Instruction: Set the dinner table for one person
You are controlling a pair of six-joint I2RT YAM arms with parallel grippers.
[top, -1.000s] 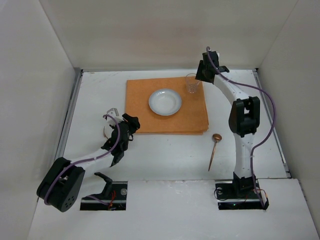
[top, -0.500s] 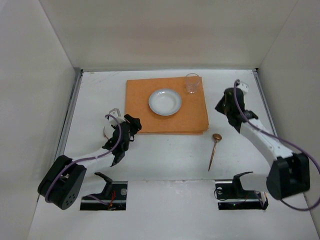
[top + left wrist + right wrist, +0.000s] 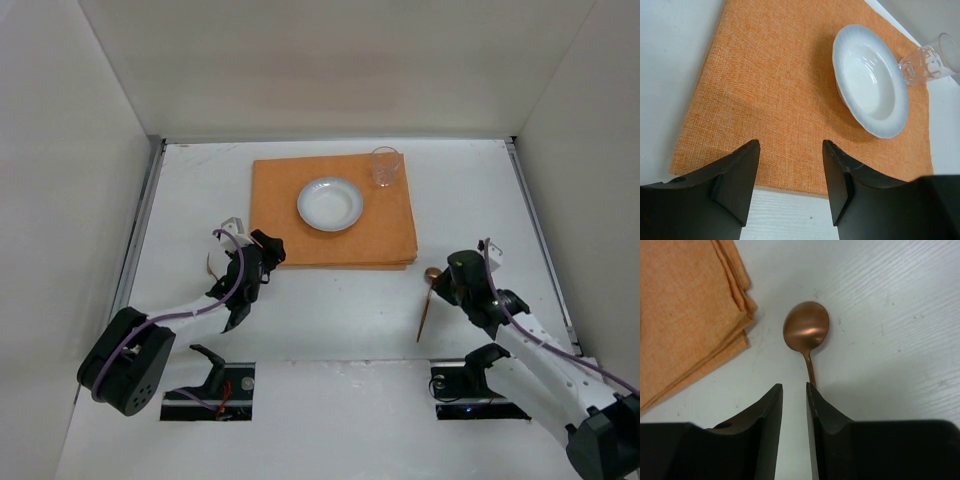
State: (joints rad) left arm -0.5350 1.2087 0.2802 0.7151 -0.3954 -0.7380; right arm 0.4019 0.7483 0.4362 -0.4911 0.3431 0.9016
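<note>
On the white dinner table (image 3: 340, 320) lies an orange mat (image 3: 285, 190) with a white plate (image 3: 330, 203) and a clear glass (image 3: 385, 166) on it. A copper spoon (image 3: 427, 300) lies on the table right of the mat. My right gripper (image 3: 442, 287) hovers low over the spoon's neck. In the right wrist view its jaws (image 3: 794, 385) are a narrow gap apart, with bare table between them. The spoon (image 3: 806, 330) has its handle running under the right finger. My left gripper (image 3: 266, 246) is open at the mat's near left corner (image 3: 790, 142), holding nothing.
A thin metal piece (image 3: 213, 262) shows on the table beside the left arm, partly hidden by it. Metal rails (image 3: 140, 230) run along the table's sides. White walls stand on three sides. The mat's folded corner (image 3: 735, 315) lies just left of the spoon.
My right arm has swung from the glass at the far end of the mat back and down to the spoon. The left arm has barely moved.
</note>
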